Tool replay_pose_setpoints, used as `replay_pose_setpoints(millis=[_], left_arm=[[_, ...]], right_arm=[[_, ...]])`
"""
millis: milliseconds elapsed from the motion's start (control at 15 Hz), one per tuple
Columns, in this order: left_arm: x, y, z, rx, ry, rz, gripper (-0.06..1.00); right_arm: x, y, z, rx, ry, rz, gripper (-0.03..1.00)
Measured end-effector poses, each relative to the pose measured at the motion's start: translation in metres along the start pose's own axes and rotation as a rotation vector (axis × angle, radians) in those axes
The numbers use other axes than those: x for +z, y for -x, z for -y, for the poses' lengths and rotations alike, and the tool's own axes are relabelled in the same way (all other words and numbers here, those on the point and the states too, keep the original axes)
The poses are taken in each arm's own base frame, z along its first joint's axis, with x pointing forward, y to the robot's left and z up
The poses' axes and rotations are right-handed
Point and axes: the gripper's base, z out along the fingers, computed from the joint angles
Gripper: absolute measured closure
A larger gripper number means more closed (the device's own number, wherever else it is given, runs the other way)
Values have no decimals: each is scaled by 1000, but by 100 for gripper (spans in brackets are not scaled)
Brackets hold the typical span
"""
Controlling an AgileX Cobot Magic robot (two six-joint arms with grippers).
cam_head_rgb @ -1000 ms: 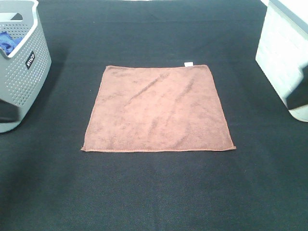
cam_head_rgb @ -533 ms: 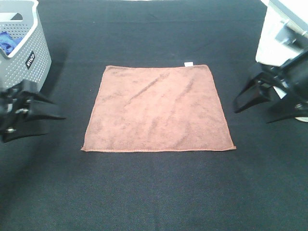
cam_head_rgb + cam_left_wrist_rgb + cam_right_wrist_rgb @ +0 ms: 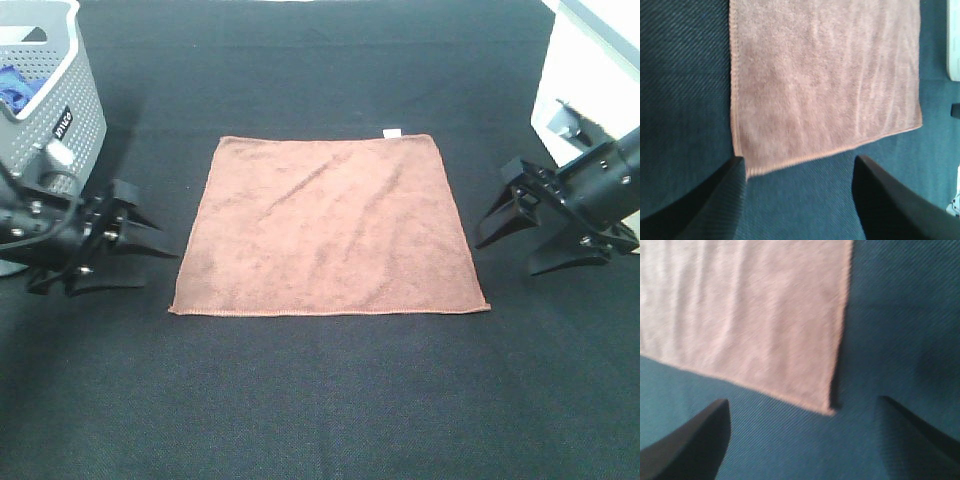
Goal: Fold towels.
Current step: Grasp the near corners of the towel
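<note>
Both left gripper and right gripper flank the towel, jaws spread.

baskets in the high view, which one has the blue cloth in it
The grey perforated basket at the left edge: a blue cloth shows inside it. The white container on the right shows none.

I see a terracotta-brown towel with a white tag on a black, finely woven tabletop; the grey basket is dotted with holes, blue cloth inside.
</note>
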Motion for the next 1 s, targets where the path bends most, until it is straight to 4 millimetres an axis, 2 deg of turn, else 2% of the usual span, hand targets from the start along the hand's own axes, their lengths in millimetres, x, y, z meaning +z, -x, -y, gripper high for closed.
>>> replay_pose_setpoints(millis=[67,200,400,533,867,1000], left_arm=[[11,5,-1,10,3,-12,35],[18,10,-4,29,30,-13,32],[19,13,-7,55,79,1,23],[20,11,-8,77,93,-11,22],[44,5,0,96,78,-64,23],[58,6,7,97,38,-90,24]], right_arm=[[9,7,5,7,-4,-9,22],[17,16,10,10,-8,-9,22],[28,18,17,25,-13,-29,22],[37,16,22,40,-15,-51,23],[42,19,23,75,9,-44,23],[50,17,13,34,15,-60,23]])
